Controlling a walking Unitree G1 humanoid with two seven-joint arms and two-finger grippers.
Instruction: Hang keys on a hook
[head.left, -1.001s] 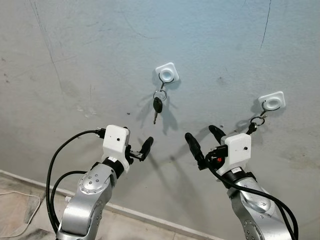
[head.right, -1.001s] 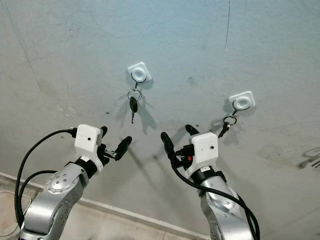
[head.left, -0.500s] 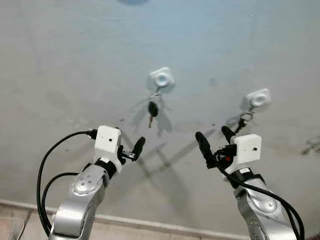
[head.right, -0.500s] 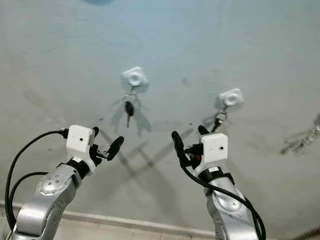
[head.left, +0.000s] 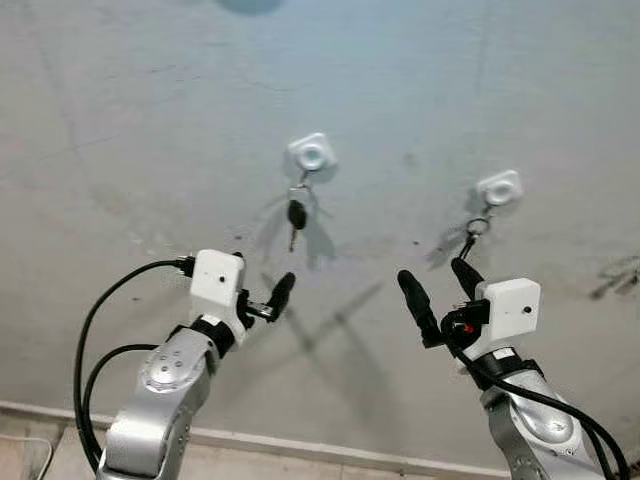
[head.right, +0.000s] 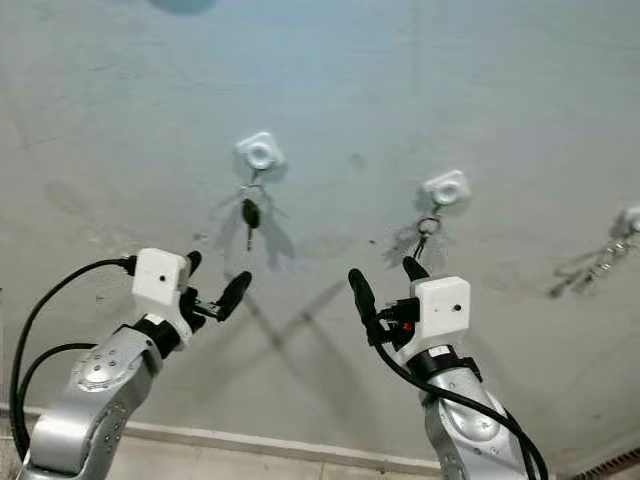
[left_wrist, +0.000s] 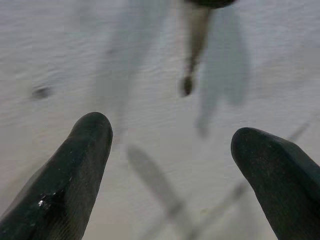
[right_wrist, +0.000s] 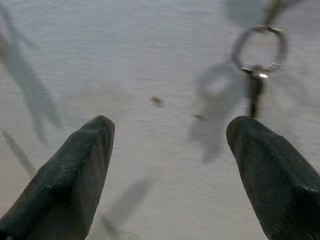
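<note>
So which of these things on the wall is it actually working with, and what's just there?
Part of the job:
- left hook with black-headed key
- right hook with key ring
- left hand, right hand, both open and empty

Just there:
- more keys far right
- grey wall

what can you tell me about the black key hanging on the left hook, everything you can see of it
The black key has a dark, plastic-looking oval head and a thin metal blade pointing straight down. It hangs by a small metal ring from the white square hook on the grey wall, a little way out from it and casting soft shadows to both sides. Nothing else touches it: the left claw is below it, open and apart from it. In the left wrist view its blade tip looks blurred.
</note>
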